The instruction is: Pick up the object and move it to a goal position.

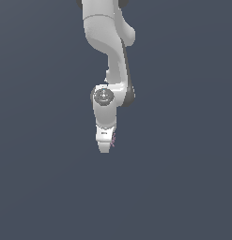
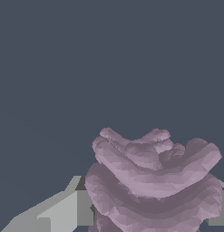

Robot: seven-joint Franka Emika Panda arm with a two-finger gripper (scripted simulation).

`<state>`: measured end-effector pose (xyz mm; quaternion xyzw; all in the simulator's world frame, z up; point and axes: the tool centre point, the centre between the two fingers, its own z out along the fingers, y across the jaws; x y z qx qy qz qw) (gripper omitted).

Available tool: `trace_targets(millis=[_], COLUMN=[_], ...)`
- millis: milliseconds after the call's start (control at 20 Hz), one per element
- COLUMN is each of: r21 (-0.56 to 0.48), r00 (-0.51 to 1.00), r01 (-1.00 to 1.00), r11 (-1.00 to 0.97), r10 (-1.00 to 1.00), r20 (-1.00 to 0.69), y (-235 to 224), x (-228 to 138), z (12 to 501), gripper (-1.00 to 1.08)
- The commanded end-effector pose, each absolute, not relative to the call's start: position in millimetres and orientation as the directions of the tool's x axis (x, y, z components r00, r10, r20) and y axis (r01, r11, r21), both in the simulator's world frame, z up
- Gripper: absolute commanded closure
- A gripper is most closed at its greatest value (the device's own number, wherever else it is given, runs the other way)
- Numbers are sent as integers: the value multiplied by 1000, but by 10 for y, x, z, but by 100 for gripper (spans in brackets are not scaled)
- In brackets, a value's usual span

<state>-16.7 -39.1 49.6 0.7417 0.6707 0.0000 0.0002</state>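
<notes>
Seen from the wrist camera, the object (image 2: 154, 181), a pale pink-purple lump of stacked, ridged folds, is filling the near part of the picture and sitting between the two grey fingers (image 2: 63, 210) of the gripper (image 2: 149, 213), one finger showing on each side of it and both touching its flanks. The gripper is set wide around the object, which is bulging out past the fingertips. Beyond it, only a flat, dark blue-grey ground (image 2: 86, 68) is showing. In the exterior view, the white Franka arm (image 1: 108, 47) is hanging down from the top of the picture, its wrist joint (image 1: 104, 96) facing the camera and the hand pointing downward. There the gripper (image 1: 105, 146) is tapering to a narrow tip, and the object (image 1: 112, 139) is appearing only as a tiny pink sliver at the fingers' edge toward the exterior view's right. Whether the fingertips are touching the ground or hanging clear of it cannot be told from either picture.
</notes>
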Motion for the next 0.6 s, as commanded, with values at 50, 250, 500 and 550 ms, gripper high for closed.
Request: trace_targets(millis=[50,250,500,550], r21=[1,1,1,1], r00=[100,100,99,99], r01=[995,995,995,995], r11=[-100,-100,-99,-99], r10=[995,995,995,995], r20=[0,0,0,0], y=[-374,-332,-252,-234], x=[-151,-122,-63,-49], z=[595,812,1217,1315], gripper=[108,108,108,108])
